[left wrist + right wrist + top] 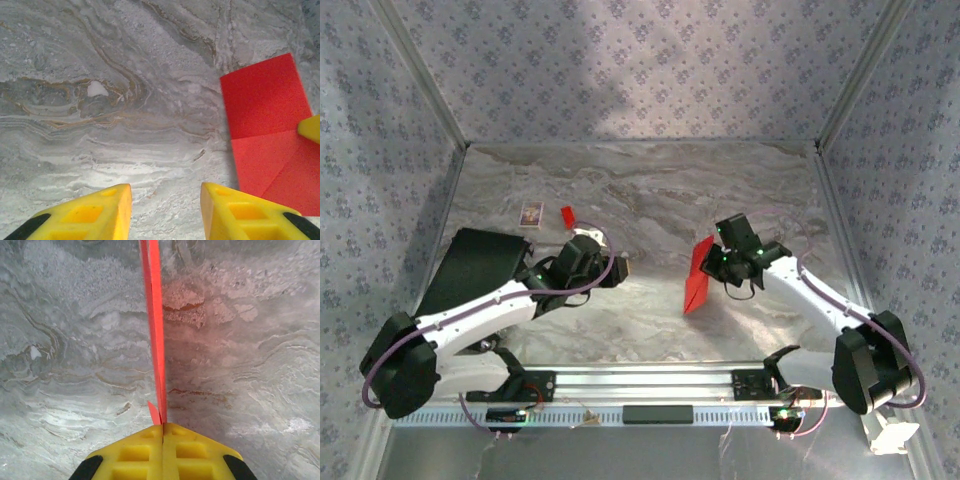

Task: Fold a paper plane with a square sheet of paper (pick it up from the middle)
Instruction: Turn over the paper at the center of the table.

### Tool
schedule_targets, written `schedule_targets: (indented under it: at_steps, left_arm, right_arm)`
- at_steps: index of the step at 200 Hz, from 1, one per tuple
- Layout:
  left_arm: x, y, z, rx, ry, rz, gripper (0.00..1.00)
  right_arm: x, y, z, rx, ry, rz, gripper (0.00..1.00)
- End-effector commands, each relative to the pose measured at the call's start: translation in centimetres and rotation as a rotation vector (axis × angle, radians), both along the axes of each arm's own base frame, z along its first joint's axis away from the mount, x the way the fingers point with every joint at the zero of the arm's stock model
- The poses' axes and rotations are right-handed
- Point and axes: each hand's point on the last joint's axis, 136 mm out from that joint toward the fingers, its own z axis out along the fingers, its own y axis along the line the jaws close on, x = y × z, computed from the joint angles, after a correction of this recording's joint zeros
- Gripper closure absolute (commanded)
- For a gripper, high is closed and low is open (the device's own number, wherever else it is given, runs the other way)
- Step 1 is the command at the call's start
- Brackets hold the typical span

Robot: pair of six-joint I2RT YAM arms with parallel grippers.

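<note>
Two claws, one sheet.

Far left: small patterned card (531, 213) and tiny red block (567, 214), lying idle on the surface (650, 190).

Left claw (165, 194): fingers partly parted, empty, near the sheet.

Centre-right: red sheet of paper (698, 275), folded, held up on edge.

Right claw (163, 427): clamped tight on the sheet's edge.

Step, as judged: mid-fold, between creases. The next move calls for the right claw to carry the sheet off and let go.

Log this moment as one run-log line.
left jaws: open, empty | right jaws: shut on creased bright red paper sheet | fold: unfinished
</note>
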Motion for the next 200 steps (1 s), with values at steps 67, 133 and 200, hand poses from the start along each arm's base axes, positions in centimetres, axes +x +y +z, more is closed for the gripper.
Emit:
schedule_targets:
  at_steps: [67, 133, 200]
  left_arm:
    - [0.6, -0.6, 0.5, -0.001, 0.027, -0.008, 0.59]
    - [0.7, 1.7, 0.3, 0.028, -0.008, 0.034, 0.55]
    - [1.2, 4.1, 1.2, 0.043, -0.064, 0.101, 0.31]
  right_arm:
    - [-0.8, -1.1, 1.3, -0.049, 0.027, -0.035, 0.99]
    - [-0.3, -3.5, 4.5, -0.301, -0.059, 0.052, 0.99]
    - [-0.4, -6.5, 8.1, -0.630, -0.084, 0.095, 0.99]
